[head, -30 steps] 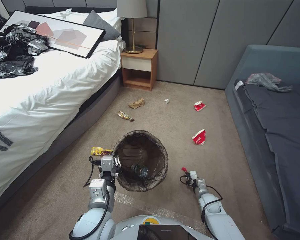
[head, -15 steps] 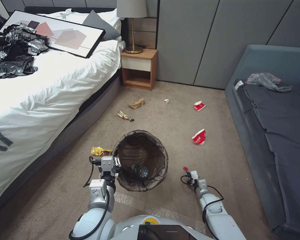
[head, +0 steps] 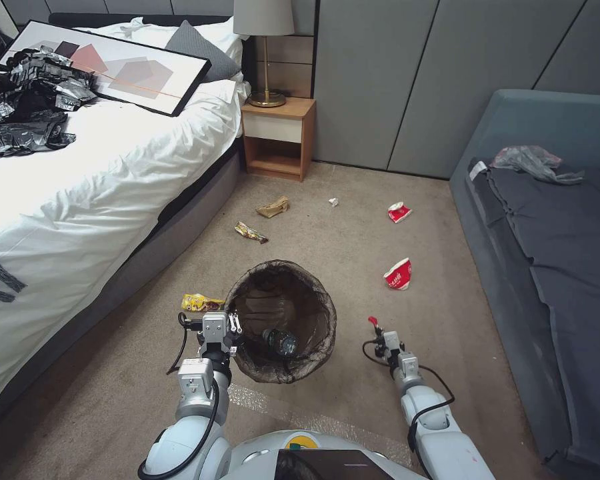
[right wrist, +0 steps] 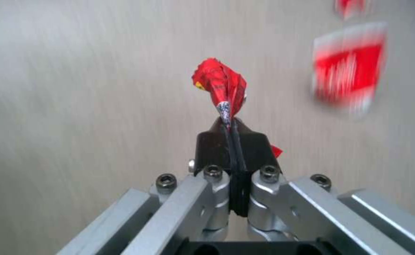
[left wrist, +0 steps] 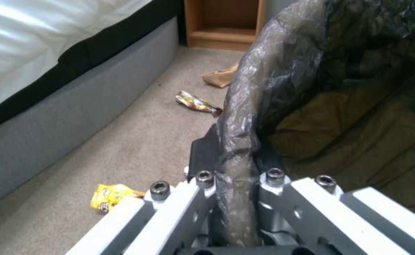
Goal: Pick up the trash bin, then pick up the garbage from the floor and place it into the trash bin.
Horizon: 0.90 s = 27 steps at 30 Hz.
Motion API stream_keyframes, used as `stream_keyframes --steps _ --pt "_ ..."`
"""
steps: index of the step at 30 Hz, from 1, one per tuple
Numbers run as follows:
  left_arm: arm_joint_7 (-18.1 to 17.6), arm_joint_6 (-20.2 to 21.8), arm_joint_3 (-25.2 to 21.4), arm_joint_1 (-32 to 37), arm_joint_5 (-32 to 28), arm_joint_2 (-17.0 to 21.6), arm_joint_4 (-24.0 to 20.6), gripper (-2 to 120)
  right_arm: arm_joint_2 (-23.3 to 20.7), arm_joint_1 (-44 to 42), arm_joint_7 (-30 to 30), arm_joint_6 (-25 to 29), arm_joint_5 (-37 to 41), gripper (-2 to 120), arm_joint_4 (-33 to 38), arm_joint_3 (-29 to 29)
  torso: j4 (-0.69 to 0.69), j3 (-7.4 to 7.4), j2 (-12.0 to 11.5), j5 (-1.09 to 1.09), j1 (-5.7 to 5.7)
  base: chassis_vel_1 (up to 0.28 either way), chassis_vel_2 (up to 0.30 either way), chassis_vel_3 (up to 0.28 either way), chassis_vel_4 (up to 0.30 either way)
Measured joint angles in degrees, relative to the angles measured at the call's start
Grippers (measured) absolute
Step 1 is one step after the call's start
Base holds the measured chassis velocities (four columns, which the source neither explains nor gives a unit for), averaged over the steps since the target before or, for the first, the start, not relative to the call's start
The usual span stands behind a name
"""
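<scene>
The trash bin (head: pixel 315 299), lined with a dark bag, stands on the carpet in front of me with a clear bottle (head: pixel 281 343) inside. My left gripper (head: pixel 229 329) is shut on its rim and liner (left wrist: pixel 238 148). To the right of the bin, my right gripper (head: pixel 381 335) is shut on a small crumpled red wrapper (right wrist: pixel 219 85) held above the floor. More garbage lies around. Two red-and-white packets (head: pixel 398 274) (head: pixel 399 212) are at the right. A yellow wrapper (head: pixel 200 303) is beside the bin and another wrapper (head: pixel 250 232) lies farther off. A brown paper bag (head: pixel 273 207) and a tissue scrap (head: pixel 333 201) are near the far wall.
A white bed (head: pixel 100 173) runs along the left, with black sheeting (head: pixel 27 113) and a framed picture (head: pixel 113 63) on it. A wooden nightstand (head: pixel 277 137) with a lamp stands at the back. A grey sofa (head: pixel 553 253) borders the right. Open carpet lies between them.
My right gripper, holding the red wrapper, has moved up, with only a small shift sideways. The left gripper and the bin have stayed put.
</scene>
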Motion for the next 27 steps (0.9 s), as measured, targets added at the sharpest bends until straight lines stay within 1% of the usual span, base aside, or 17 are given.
stream_keyframes --steps 1,2,3,4,6,8,10,11,12,13,15,16,17,20,21,23,27 --pt "0.0 0.0 0.0 0.0 0.0 0.0 0.0 3 0.1 -0.5 -1.1 2.2 0.8 0 1.8 0.1 0.0 0.0 0.0 0.0 0.0 0.0 0.0 0.0 0.0" --pt "0.0 0.0 0.0 0.0 0.0 0.0 0.0 3 0.1 -0.5 -1.1 2.2 0.8 0 1.8 0.1 0.0 0.0 0.0 0.0 0.0 0.0 0.0 0.0 0.0" --pt "0.0 0.0 0.0 0.0 0.0 0.0 0.0 3 0.0 -1.3 -3.4 5.7 2.5 0 5.5 0.2 0.01 0.0 0.0 0.0 0.0 0.0 0.0 0.0 0.0" --pt "0.0 0.0 0.0 0.0 0.0 0.0 0.0 3 0.0 -1.3 -3.4 5.7 2.5 0 5.5 0.2 0.01 0.0 0.0 0.0 0.0 0.0 0.0 0.0 0.0" --pt "0.0 0.0 0.0 0.0 0.0 0.0 0.0 3 -0.3 -2.8 -6.9 9.2 5.8 0 13.3 0.1 0.01 0.0 0.0 0.0 0.0 0.0 0.0 0.0 0.0" --pt "0.0 0.0 0.0 0.0 0.0 0.0 0.0 3 -0.4 -3.2 -7.8 9.9 6.8 0 15.5 0.1 0.01 0.0 0.0 0.0 0.0 0.0 0.0 0.0 0.0" --pt "0.0 0.0 0.0 0.0 0.0 0.0 0.0 3 -1.1 -5.1 -11.4 11.9 11.3 0 24.2 -0.5 0.02 0.0 0.0 0.0 0.0 0.0 0.0 0.0 0.0" --pt "0.0 0.0 0.0 0.0 0.0 0.0 0.0 3 -1.5 -6.0 -13.4 12.3 13.3 0 27.7 -0.9 -0.02 0.0 0.0 0.0 0.0 0.0 0.0 0.0 0.0" --pt "0.0 0.0 0.0 0.0 0.0 0.0 0.0 3 -1.9 -6.7 -14.9 12.4 14.9 0 30.3 -1.3 0.0 0.0 0.0 -0.01 0.0 0.0 0.0 0.0 0.0" --pt "0.0 0.0 0.0 0.0 0.0 0.0 0.0 3 -1.9 -6.7 -14.9 12.4 14.9 0 30.3 -1.3 0.0 0.0 0.0 -0.01 0.0 0.0 0.0 0.0 0.0" --pt "0.0 0.0 0.0 0.0 0.0 0.0 0.0 3 -3.2 -8.9 -19.7 12.4 19.4 0 37.0 -3.0 0.0 -0.01 0.0 -0.01 0.0 0.0 0.0 0.0 0.0" --pt "0.0 0.0 0.0 0.0 0.0 0.0 0.0 3 -3.7 -9.5 -21.6 12.2 20.8 0 38.6 -3.5 0.0 -0.01 0.0 -0.01 0.0 0.0 0.0 0.0 0.0" --pt "0.0 0.0 0.0 0.0 0.0 0.0 0.0 3 -3.7 -9.5 -21.6 12.2 20.8 0 38.6 -3.5 0.0 -0.01 0.0 -0.01 0.0 0.0 0.0 0.0 0.0" --pt "0.0 0.0 0.0 0.0 0.0 0.0 0.0 3 -5.7 -11.1 -30.3 9.2 25.5 0 42.6 -5.4 0.0 -0.01 0.0 0.0 0.0 0.0 0.0 0.0 0.0" --pt "0.0 0.0 0.0 0.0 0.0 0.0 0.0 3 -5.7 -11.1 -30.3 9.2 25.5 0 42.6 -5.4 0.0 -0.01 0.0 0.0 0.0 0.0 0.0 0.0 0.0" --pt "0.0 0.0 0.0 0.0 0.0 0.0 0.0 3 -6.8 -11.2 -35.0 7.1 26.5 0 42.8 -6.8 0.0 0.0 0.0 0.0 0.0 0.0 0.0 0.0 0.0" --pt "0.0 0.0 0.0 0.0 0.0 0.0 0.0 3 -7.6 -10.9 -38.7 6.0 25.4 0 41.3 -9.4 0.01 0.0 0.0 0.0 0.0 0.0 0.0 0.0 0.0"
